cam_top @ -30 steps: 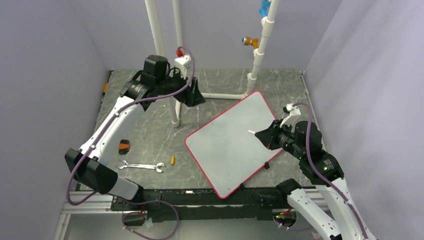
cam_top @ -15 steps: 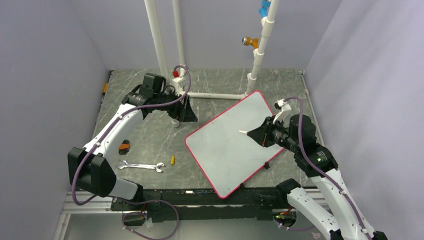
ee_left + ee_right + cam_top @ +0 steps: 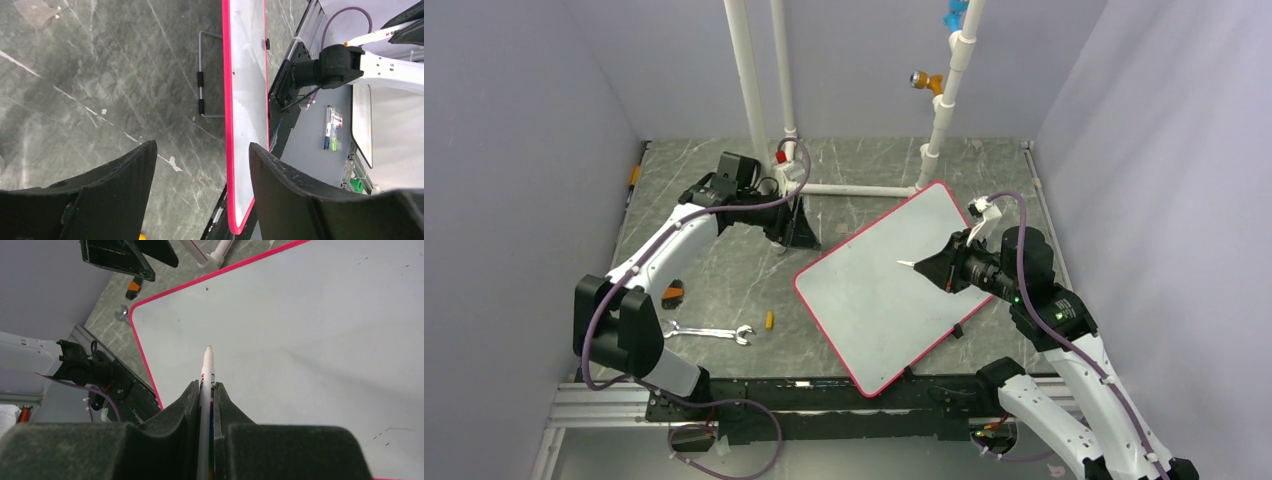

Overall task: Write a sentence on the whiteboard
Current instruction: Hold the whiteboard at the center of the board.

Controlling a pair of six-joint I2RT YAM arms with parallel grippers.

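A large, flat, pale grey-white whiteboard [image 3: 879, 290] with a thin red rim and rounded corners stands propped at a slant on a dark grey marbled bench [image 3: 724, 270], right of centre. It is turned at an angle, so one long side faces the right arm. The right claw [image 3: 944, 268] is clamped on a slim white marker pen [image 3: 207, 370]. The pen's tip sticks out past the fingers and points over the middle of the board, probably so the nib can reach the surface while the claw stays clear. The nib is not touching the board. No sentence shows; the board is bare except for faint specks. The left claw [image 3: 200, 150] hangs over the bench just beyond the board's far-left corner, jaws apart and empty, perhaps ready to steady the board. A silver metal spanner [image 3: 708, 332] lies near left, well apart.
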